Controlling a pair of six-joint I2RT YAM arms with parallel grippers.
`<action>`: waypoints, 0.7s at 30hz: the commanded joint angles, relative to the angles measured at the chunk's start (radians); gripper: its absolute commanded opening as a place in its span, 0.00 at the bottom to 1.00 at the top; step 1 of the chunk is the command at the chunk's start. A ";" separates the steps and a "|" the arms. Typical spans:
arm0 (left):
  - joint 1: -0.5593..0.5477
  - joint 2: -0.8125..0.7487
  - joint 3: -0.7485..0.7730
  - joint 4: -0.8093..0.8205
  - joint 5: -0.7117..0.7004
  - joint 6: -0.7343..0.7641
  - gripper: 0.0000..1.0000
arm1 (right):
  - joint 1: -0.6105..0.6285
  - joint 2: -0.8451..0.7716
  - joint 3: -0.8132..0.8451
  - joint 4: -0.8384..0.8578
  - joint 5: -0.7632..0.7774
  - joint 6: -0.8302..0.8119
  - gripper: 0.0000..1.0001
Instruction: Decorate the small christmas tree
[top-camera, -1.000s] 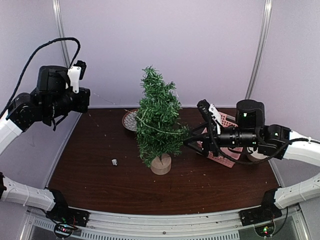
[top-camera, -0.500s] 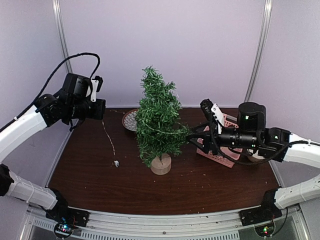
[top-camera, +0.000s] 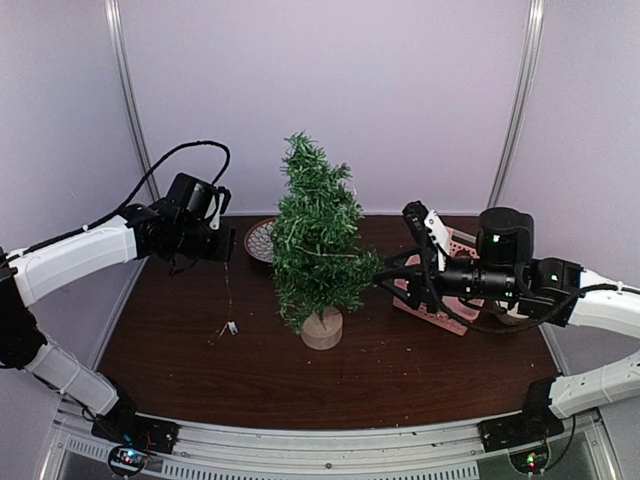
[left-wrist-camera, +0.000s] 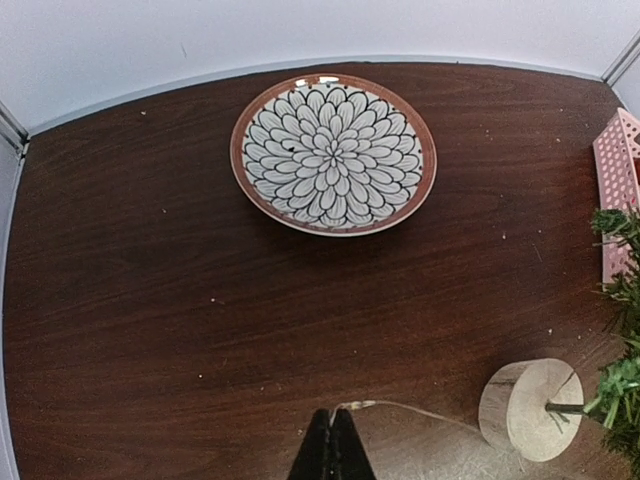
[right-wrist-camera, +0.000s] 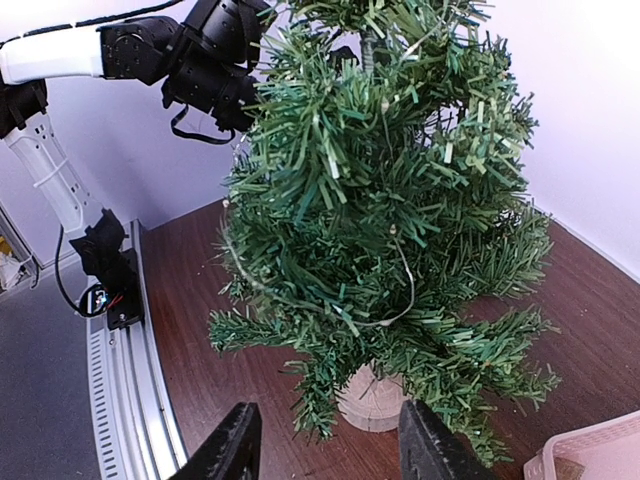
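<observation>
Two robot arms reach over a dark brown table (top-camera: 200, 370) towards a small christmas tree (top-camera: 315, 245) that stands upright near the middle, on its round wooden stump base (top-camera: 322, 328).

On the left, the left gripper (top-camera: 222, 250) hangs above the table, well apart from the tree. Its wrist camera shows the fingers pinched tightly together (left-wrist-camera: 330, 450), clamping a thin wire (left-wrist-camera: 410, 408). From the fingertips the wire runs off to the right, towards the stump (left-wrist-camera: 528, 410). In the overhead view the wire (top-camera: 227, 295) drops from the gripper to the table and ends in a small white piece (top-camera: 231, 326) lying on the wood to the left of the stump. More of the thin wire is looped around the branches (right-wrist-camera: 400, 290), seen up close from the right wrist.

On the right, the right gripper (top-camera: 383, 275) points at the tree's lower right branches, its tips just at the needles. From its wrist camera the two fingers stand apart (right-wrist-camera: 330, 445) with nothing pinched between them; the bristly green tree (right-wrist-camera: 380, 200) fills the view beyond them.

Behind the tree, towards the back edge, lies a round plate (left-wrist-camera: 333, 152) with a black-and-white petal pattern and a reddish-brown rim. The overhead view shows it partly hidden by the tree (top-camera: 258, 240). A pink perforated basket (top-camera: 445, 320) sits on the right side of the table, under the right arm.
</observation>
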 joint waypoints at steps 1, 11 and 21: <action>0.015 0.059 -0.022 0.093 0.024 -0.025 0.00 | 0.006 -0.026 0.007 0.003 0.027 0.002 0.50; 0.049 0.189 0.018 0.140 0.084 -0.015 0.00 | 0.006 -0.032 0.010 -0.013 0.036 0.004 0.51; 0.053 0.203 -0.012 0.145 0.137 -0.006 0.09 | 0.006 -0.035 0.009 -0.021 0.045 -0.004 0.52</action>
